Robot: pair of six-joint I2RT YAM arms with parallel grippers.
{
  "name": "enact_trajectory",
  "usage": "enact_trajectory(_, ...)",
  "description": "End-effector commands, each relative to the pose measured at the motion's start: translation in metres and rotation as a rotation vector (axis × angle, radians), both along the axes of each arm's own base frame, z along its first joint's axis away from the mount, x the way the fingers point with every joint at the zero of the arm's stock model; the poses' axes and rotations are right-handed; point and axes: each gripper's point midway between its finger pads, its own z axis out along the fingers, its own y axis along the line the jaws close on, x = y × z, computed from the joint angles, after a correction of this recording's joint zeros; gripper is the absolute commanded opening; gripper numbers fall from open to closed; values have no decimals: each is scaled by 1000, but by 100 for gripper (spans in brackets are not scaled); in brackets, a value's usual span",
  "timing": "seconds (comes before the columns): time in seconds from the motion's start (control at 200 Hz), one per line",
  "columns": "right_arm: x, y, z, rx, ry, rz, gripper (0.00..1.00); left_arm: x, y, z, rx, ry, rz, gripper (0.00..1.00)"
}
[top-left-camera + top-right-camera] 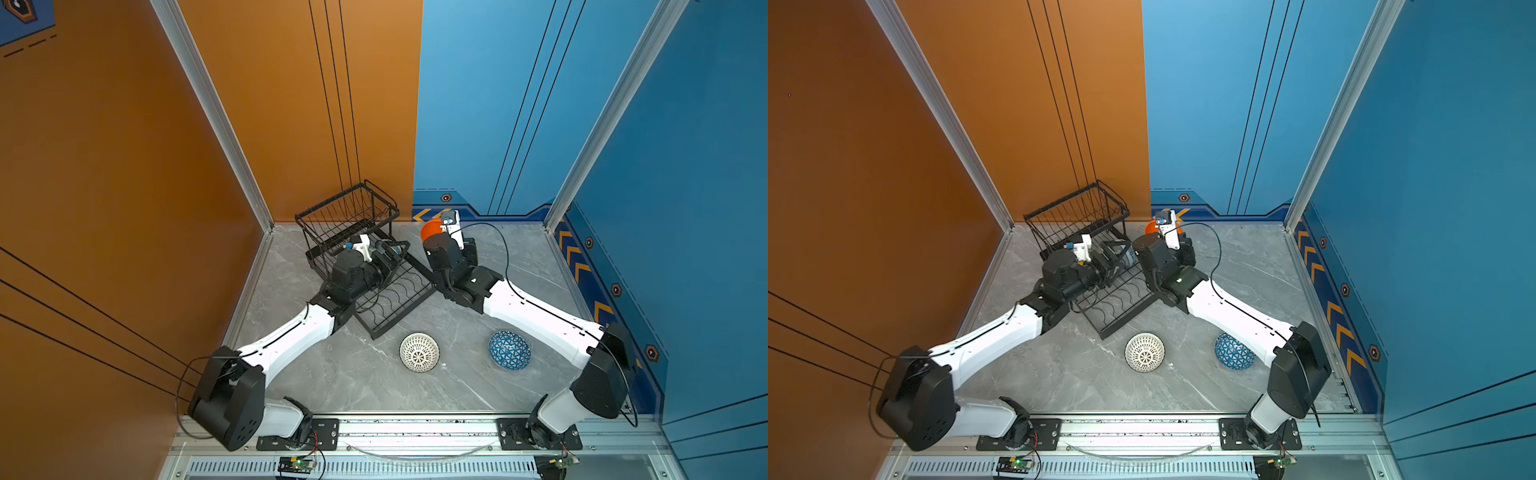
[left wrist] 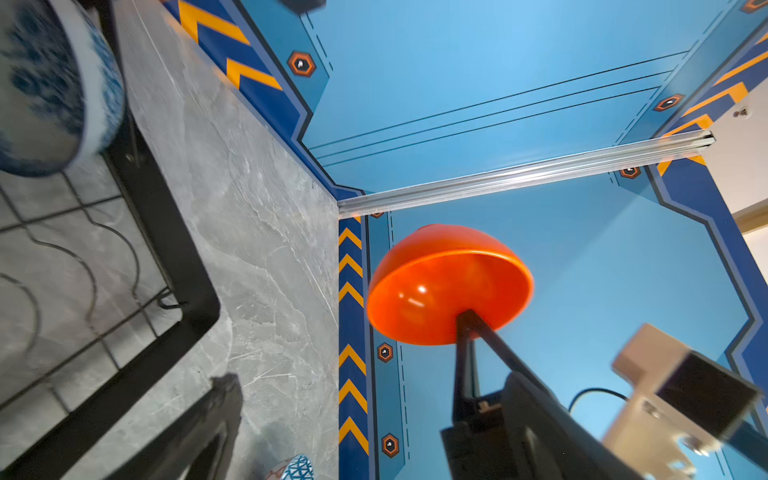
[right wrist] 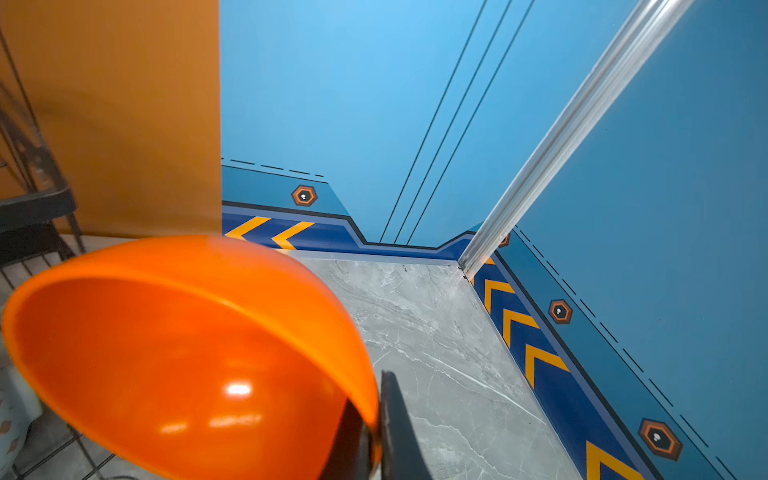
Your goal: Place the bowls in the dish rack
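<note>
The black wire dish rack (image 1: 386,328) (image 1: 1106,332) stands at the back, its raised basket toward the orange wall. A white-and-blue floral bowl (image 1: 395,250) (image 2: 45,83) sits in its flat tray. My left gripper (image 1: 390,255) (image 2: 374,432) hovers open beside that bowl, holding nothing. My right gripper (image 3: 376,419) is shut on the rim of the orange bowl (image 3: 187,353) (image 1: 430,230), held tilted just right of the rack. A white lattice bowl (image 1: 419,352) and a blue triangle-patterned bowl (image 1: 509,350) lie right side up on the table in front.
The grey marble table (image 1: 365,382) is walled by orange panels on the left and blue panels (image 1: 498,124) behind and on the right. The rack's black frame (image 2: 166,232) lies close to both wrists. The right forearm partly covers the blue bowl (image 1: 1233,353) in a top view.
</note>
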Motion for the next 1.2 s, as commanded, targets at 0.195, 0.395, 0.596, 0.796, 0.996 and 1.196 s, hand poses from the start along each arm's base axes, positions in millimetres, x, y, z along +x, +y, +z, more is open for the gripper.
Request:
enact_trajectory(0.195,6,32,-44,-149,55,-2,0,-43,125,-23,132,49,240,98)
enact_trajectory(0.395,15,55,-78,-233,124,21,0,-50,138,-48,95,94,243,98)
enact_trajectory(0.596,25,67,-110,-325,169,9,0,-45,143,-77,36,132,242,98)
enact_trajectory(0.796,36,73,-130,-416,181,-37,0,-41,144,-96,19,161,223,98)
enact_trajectory(0.996,41,78,-143,-454,181,-68,0,-36,148,-110,-7,185,214,98)
enact_trajectory(1.196,45,71,-149,-467,169,-115,0,-35,149,-112,5,184,210,98)
